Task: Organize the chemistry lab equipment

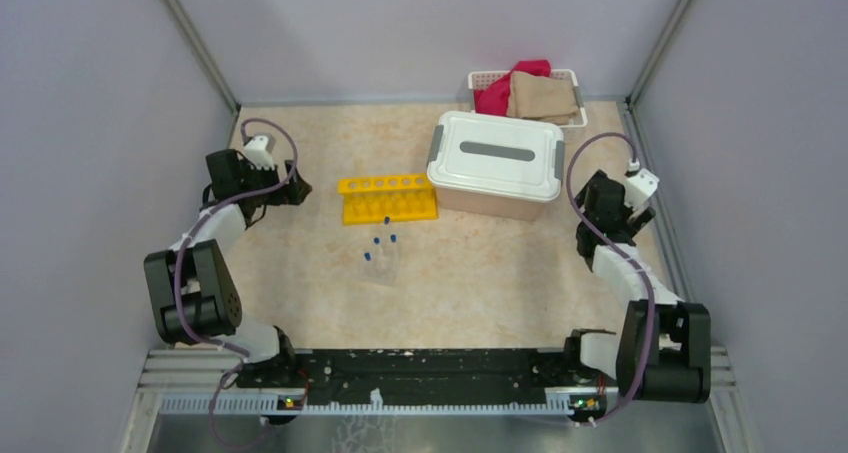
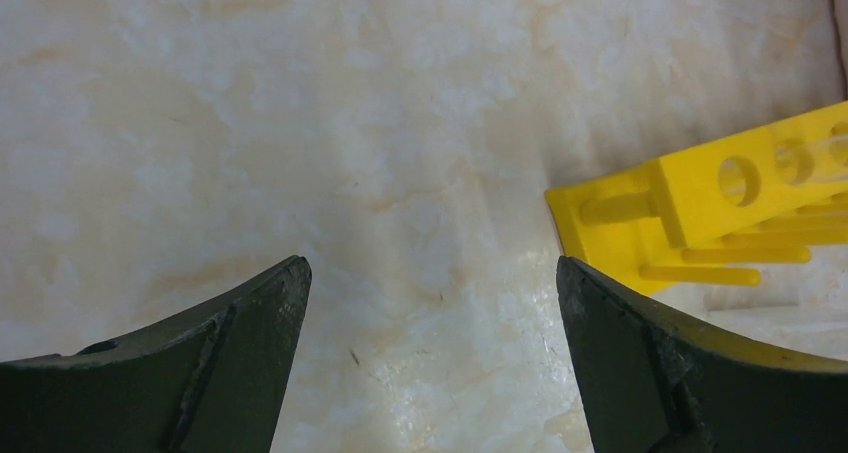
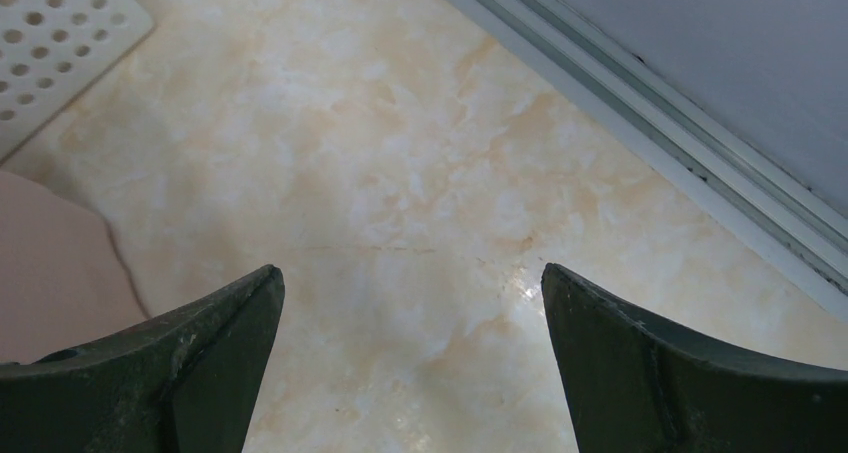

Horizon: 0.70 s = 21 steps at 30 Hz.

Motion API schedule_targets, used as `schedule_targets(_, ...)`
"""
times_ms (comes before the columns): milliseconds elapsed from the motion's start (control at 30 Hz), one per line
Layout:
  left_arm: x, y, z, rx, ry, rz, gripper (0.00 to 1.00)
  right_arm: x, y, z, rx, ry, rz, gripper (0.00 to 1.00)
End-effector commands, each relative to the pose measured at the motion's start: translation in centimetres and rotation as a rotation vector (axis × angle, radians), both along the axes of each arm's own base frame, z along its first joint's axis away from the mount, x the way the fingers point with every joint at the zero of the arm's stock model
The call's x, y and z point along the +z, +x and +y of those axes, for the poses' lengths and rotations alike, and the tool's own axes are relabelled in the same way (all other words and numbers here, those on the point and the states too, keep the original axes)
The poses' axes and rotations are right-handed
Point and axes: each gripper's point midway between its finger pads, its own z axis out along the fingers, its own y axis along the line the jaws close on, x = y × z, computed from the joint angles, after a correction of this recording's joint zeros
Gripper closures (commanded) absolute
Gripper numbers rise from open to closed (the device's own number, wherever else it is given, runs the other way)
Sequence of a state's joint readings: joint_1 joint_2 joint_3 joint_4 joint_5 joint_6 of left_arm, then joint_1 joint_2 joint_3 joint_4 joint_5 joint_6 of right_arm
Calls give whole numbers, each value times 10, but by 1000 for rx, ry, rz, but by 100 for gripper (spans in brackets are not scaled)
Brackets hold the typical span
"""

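While the left gripper (image 2: 430,269) hangs centre-left, jaws wide apart, just beside the yellow rack (image 1: 388,199), a careless sweep could scatter the blue-capped tubes (image 1: 380,244) mid-frame lying loose on the table (image 1: 385,269). The right gripper (image 3: 412,271), jaws equally apart, hangs far right.

No legible text on anything visible.

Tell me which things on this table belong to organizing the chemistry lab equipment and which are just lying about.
Job in hand: yellow tube rack; small blue-capped tubes.
Lying about: pink tub with white lid; white basket of red and tan cloths.
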<state>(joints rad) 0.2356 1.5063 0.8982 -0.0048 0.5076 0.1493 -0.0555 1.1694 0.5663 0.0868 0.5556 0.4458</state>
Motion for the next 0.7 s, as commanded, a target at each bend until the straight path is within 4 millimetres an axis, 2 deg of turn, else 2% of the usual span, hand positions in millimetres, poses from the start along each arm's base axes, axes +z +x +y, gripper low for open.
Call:
schedule_targets(0,-6,9,-11,-29,-19,-103,1,-2,0,-17,-90,-44,-80,1)
schedule_targets(100,-27,1,-16,-36,-14,-87,1,-16,-5,-18,-101,-30,-108,1)
schedule_targets(233,-37,-7,-21,-35,-13,-131,1,-28,-8,-16,-81,-30,-154,1)
schedule_targets(467,-29,-17,-31,-10,-18,-271,1,-16,-4,-9,16,-90,-266,1)
schedule_targets(667,-22,-21,-36,8,-8,-385,1,-7,11,13,191,-137,-305,1)
